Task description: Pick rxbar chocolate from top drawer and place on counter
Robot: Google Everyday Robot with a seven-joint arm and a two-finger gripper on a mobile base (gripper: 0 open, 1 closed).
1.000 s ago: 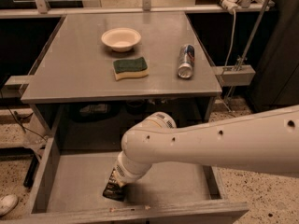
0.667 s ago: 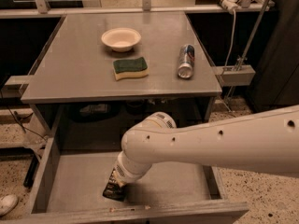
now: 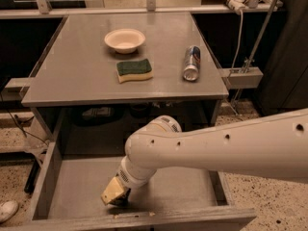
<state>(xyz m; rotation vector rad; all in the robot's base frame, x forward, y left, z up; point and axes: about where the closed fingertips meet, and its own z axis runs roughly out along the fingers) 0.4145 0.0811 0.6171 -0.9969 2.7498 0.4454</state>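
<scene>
The robot's thick white arm (image 3: 226, 150) reached in from the right of the frame and bent down into the wide, shallow grey top drawer (image 3: 53, 172), which stood pulled out below the counter. Its two-finger gripper (image 3: 115, 194), pale tan at the tip, sat low over the drawer's flat grey floor, close to the front wall and a little left of the middle. A small dark shape showed right under the tip (most likely the black-wrapped rxbar chocolate (image 3: 121, 202), though hardly any of it could be seen), lying against the drawer bottom. Whether the gripper had hold of the bar could not be told, since the wrist hid that part.

Above, the large matte grey counter (image 3: 77, 81) carried three things, well apart from one another. A shallow cream-coloured bowl (image 3: 124, 40) stood upright toward the back. Just in front of it lay a sponge with a green top and yellow body (image 3: 134, 70). To the right of the sponge, a silver drink can with blue and red markings (image 3: 191, 63) lay on its side, its round end facing forward. At the lower left, on the speckled floor, the toe of a white shoe (image 3: 6, 210) showed beside the drawer.
</scene>
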